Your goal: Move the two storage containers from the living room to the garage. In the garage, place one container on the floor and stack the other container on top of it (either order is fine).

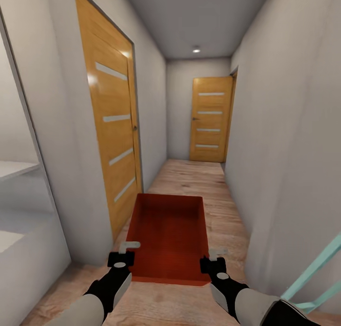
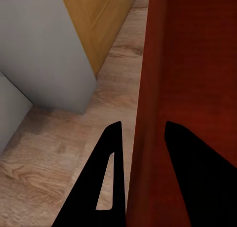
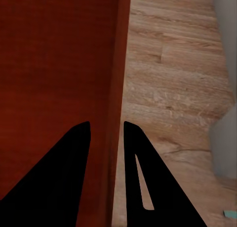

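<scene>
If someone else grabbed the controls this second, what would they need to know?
Left gripper: jaws shut on the left wall of the storage container, one finger inside, one outside.
Right gripper: same hold on the right wall.
The orange-red container is empty, carried open side up between both arms.
Location: a narrow hallway with a wood plank floor, a wooden door at its far end and another door on the left.
Done: one container picked up.
Left: reach the garage, set it down, fetch the second, stack it.

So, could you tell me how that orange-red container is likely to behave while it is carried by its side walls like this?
The storage container probably stays stiff: its walls look straight between the left gripper and right gripper. Its smooth walls may be slippery. Open and seemingly empty, it is likely light.
</scene>
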### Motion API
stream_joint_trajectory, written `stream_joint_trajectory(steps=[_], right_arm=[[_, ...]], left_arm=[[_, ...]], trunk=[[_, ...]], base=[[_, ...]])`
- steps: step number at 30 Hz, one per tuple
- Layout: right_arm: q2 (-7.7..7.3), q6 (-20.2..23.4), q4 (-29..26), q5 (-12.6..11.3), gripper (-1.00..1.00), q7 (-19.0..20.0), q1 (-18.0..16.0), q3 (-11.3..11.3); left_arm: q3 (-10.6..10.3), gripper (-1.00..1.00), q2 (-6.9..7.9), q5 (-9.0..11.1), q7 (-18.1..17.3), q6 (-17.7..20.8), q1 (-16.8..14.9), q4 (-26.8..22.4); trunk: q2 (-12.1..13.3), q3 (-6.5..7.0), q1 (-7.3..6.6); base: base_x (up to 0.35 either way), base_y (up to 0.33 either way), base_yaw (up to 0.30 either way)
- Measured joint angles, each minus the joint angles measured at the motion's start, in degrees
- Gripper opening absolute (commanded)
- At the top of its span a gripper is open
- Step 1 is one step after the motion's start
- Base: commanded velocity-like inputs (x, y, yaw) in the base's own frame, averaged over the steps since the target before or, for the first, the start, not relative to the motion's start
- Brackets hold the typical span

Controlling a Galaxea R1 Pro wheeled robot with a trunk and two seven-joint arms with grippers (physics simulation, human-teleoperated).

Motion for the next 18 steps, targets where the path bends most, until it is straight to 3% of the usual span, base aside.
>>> stream_joint_trajectory(steps=[13,18], right_arm=[[0.00,0.1,0.0,0.1,-1.00,-0.1,0.0,0.0],[0.00,0.1,0.0,0.1,-1.00,-0.1,0.0,0.0]], left_arm=[[0.0,-1.00,0.02,0.1,0.0,-0.2,0.0,0.1],[-0.1,-1.00,0.02,0.1,0.0,-0.2,0.0,0.2]], trunk=[[0.0,0.00,0.00],[0.0,0.00,0.00]], base=[[0.321,0.003,0.000],[0.321,0.000,-0.163]])
